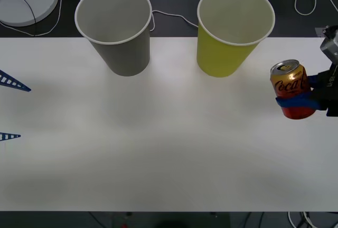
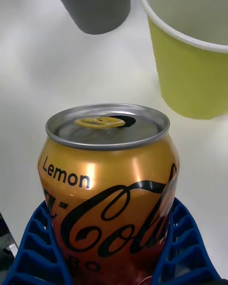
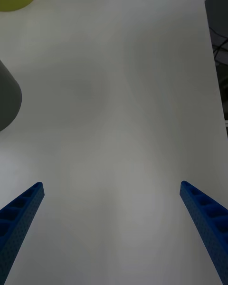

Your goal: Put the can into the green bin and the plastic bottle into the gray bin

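The right end effector (image 1: 302, 100) grips the can (image 1: 291, 87) at 4 o'clock of the empty green bin (image 1: 231, 34); left end effector (image 1: 11, 109) wide; nothing binned yet.

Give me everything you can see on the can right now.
The can is a small metal drink can, gold-orange on top shading to red below, printed with black script and "Lemon". Its silver top carries a yellow pull tab. It is held upright in the air near the table's right edge, clamped low on its body by the right gripper's blue ribbed fingers, beside the green bin.
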You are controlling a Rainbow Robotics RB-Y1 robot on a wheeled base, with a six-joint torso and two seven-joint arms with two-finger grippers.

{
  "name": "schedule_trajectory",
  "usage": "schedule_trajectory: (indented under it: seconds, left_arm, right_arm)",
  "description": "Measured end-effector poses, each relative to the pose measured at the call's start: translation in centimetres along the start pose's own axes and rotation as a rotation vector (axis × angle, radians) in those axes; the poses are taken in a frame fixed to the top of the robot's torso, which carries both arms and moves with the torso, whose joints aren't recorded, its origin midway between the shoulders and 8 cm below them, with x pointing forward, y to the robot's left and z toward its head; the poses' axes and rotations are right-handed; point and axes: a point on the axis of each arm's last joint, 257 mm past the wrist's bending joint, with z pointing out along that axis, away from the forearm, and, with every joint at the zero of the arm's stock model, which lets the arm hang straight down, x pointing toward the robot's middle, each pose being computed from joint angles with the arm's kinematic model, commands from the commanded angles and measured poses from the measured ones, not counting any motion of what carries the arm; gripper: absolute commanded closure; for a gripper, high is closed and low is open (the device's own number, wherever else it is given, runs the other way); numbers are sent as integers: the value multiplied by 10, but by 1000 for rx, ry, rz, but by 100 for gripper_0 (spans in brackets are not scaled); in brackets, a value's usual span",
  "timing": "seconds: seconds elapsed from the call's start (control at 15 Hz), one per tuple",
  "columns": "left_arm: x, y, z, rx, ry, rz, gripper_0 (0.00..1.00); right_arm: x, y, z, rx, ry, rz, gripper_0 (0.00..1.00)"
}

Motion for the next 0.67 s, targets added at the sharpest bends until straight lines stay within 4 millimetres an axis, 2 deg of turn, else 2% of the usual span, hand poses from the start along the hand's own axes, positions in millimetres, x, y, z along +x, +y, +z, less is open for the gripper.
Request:
schedule_trajectory:
  seconds: [0.33,0.67]
  left_arm:
    - [0,0,0,0,0,0,0]
    - [0,0,0,0,0,0,0]
  right_arm:
    - [-20,-8,-26,34,68,66,100]
    - [-47,-35,-45,69,157,48,100]
